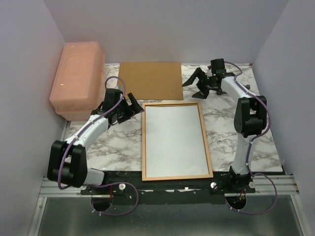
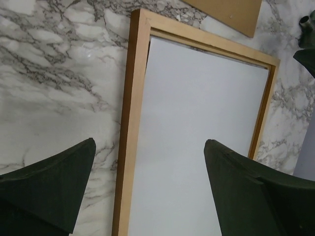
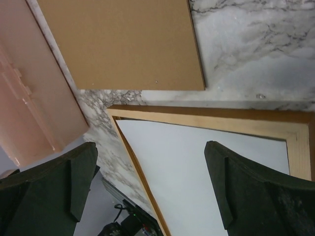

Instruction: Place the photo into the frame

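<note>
Left gripper [image 1: 134, 104] fingers [image 2: 49, 187] spread wide, released, holding nothing - they hover over the left rail of the frame [image 1: 142, 142] near its far corner. Right gripper [image 1: 193, 88] also spread wide and empty, near the frame's far right corner, beside the brown backing board [image 1: 151, 80]. Frame lies flat at the middle of the marble table [image 1: 118, 145]. The photo [image 1: 173, 140] sits inside it - only a plain white face shows. Board is just beyond the frame; pink box [image 1: 76, 78] at far left.
</note>
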